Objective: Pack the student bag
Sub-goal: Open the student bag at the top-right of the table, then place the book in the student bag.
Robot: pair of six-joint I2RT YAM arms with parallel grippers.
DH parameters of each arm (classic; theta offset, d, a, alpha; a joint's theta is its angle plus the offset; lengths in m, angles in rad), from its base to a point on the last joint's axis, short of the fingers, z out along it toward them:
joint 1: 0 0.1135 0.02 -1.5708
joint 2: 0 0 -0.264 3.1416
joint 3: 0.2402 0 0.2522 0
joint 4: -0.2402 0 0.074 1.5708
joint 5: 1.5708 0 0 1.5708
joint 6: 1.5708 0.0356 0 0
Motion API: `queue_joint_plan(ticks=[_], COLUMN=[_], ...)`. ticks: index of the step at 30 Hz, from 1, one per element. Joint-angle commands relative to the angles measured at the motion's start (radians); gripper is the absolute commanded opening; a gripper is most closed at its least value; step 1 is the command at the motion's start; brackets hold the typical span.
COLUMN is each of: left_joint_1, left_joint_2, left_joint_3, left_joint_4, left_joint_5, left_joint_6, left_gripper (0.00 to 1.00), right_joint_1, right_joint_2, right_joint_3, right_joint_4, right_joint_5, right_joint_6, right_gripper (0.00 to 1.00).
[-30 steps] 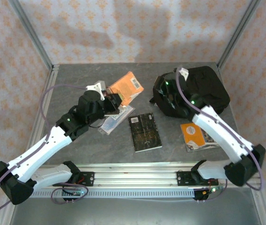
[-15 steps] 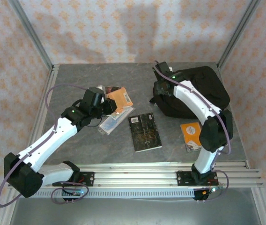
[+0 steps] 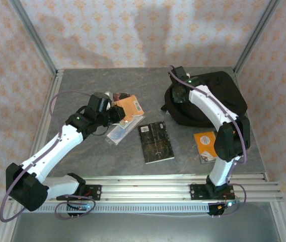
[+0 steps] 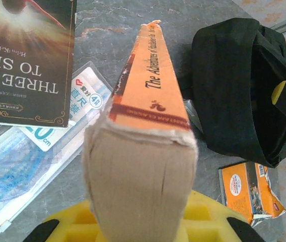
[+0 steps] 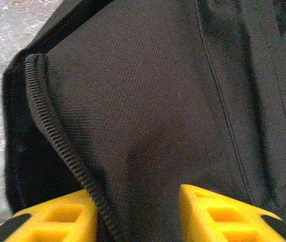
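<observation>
Right end effector: my right end effector (image 5: 140, 217) sits on the student bag (image 3: 223, 96) at its left, near-counter end. The two pads are set apart over the cloth, with the zip edge (image 5: 52, 126) running down against the left pad. I cannot tell whether they pinch the fabric or only rest on it.
Left end effector: my left end effector (image 4: 140, 222) is clenched on the orange book (image 4: 155, 85). It holds the page edge, with the spine pointing away toward the bag.
Student bag, place: it lies on its side at the far right of the counter (image 3: 148, 80), with its dark mouth turned toward my left arm.
Student bag, handling: I judge it soft and floppy. The cloth should fold and sag when lifted, and the mouth is likely to fall shut unless it is held.
Where to hold: I would take the stiffer zip edge at the rim of the opening rather than the slack panel, which would bunch and slip.
Orange book, handling: a light, worn paperback, stiff enough to slide in spine first.
Around: a black book (image 3: 156, 141) lies mid-counter with a clear packet (image 3: 123, 128) beside it. A second orange book (image 3: 208, 143) lies just in front of the bag.
</observation>
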State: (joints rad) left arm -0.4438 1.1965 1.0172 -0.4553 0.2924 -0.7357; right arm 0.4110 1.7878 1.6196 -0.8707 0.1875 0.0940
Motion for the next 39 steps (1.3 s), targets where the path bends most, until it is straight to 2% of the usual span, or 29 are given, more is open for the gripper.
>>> queue_joint_plan(ticks=[1,3,4,7,13,16,22,28,32,39], left_joint_1=[0.008,0.008,0.008,0.007,-0.037,-0.084,-0.144,-0.156,-0.185,-0.244], left_joint_2=[0.009,0.022,0.03,0.062,0.218,0.318,0.545,0.831,0.998,1.187], left_joint_3=[0.01,0.027,0.038,0.089,0.26,0.375,0.626,0.851,1.029,1.225], left_joint_4=[0.071,0.075,0.077,0.105,0.188,0.207,0.211,0.306,0.286,0.374], left_joint_5=[0.033,0.042,0.049,0.09,0.206,0.242,0.288,0.366,0.376,0.412], left_joint_6=[-0.019,-0.028,-0.031,-0.056,-0.116,-0.122,-0.138,-0.265,-0.297,-0.393], left_gripper=[0.0,0.0,0.0,0.0,0.0,0.0,0.0,0.0,0.0,0.0], right_joint_1=[-0.005,-0.005,-0.005,-0.014,-0.104,-0.15,-0.199,-0.242,-0.269,-0.287], right_joint_2=[0.026,0.012,-0.001,-0.063,-0.182,-0.186,-0.213,-0.237,-0.249,-0.246], right_joint_3=[0.0,0.018,0.024,0.043,0.065,0.094,0.103,0.103,0.103,0.124], right_joint_4=[0.002,-0.005,-0.005,0.005,0.05,0.048,0.072,0.098,0.114,0.121], right_joint_5=[0.001,0.005,0.015,0.059,-0.099,-0.207,-0.311,-0.374,-0.412,-0.456], right_joint_6=[0.006,0.011,0.014,0.032,0.096,0.103,0.125,0.152,0.171,0.175], right_gripper=[0.17,0.01,0.0,0.0,0.0,0.0,0.0,0.0,0.0,0.0])
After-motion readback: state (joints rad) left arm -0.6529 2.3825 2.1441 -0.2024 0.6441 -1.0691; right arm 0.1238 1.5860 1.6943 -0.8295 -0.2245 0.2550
